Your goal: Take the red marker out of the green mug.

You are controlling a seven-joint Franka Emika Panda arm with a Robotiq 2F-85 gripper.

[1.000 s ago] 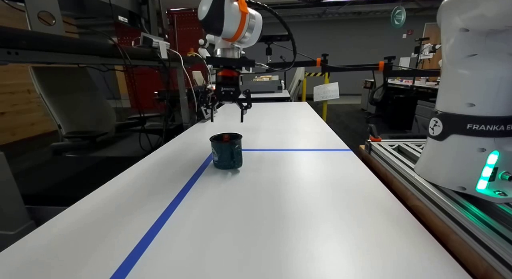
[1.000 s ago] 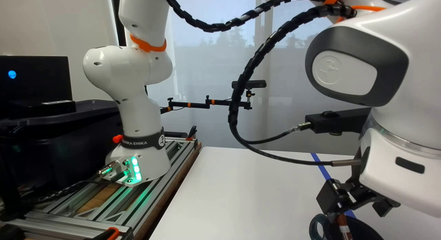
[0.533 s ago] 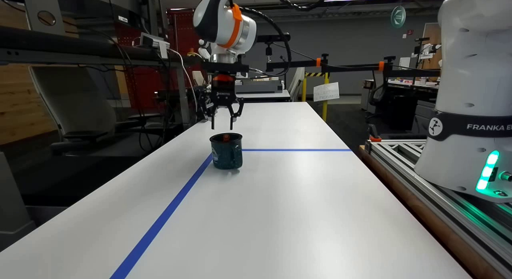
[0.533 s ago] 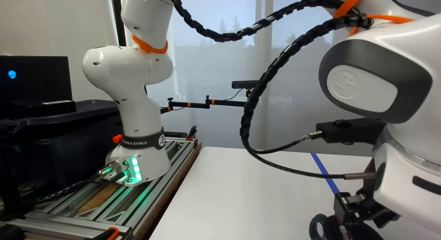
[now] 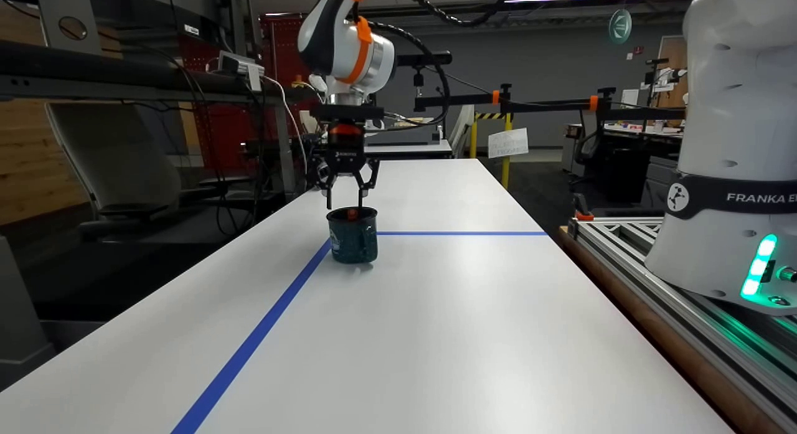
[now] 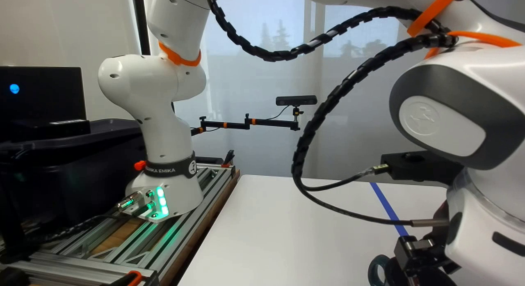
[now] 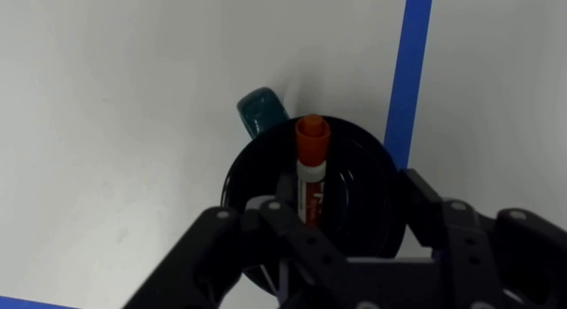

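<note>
The green mug (image 5: 353,246) stands upright on the white table; its handle (image 6: 377,270) shows in an exterior view. In the wrist view I look down into the dark mug (image 7: 367,149). The red marker (image 7: 312,145) stands in it, leaning, with its orange-red end up near the rim. That end (image 5: 352,215) also shows at the rim in an exterior view. My gripper (image 5: 344,207) points down at the mug's top, partly open and empty. In the wrist view my gripper (image 7: 345,180) has one finger just left of the marker and the other over the right rim.
Blue tape lines (image 5: 268,325) run along the white table (image 5: 461,309) beside and behind the mug. A black cable (image 6: 348,212) hangs in a loop from the arm. A camera on a boom (image 6: 296,100) stands at the table's far side.
My gripper has come down to the mug's rim and shifted slightly left in an exterior view. Its fingers have drawn partly closer together. The mug and marker have not moved.
</note>
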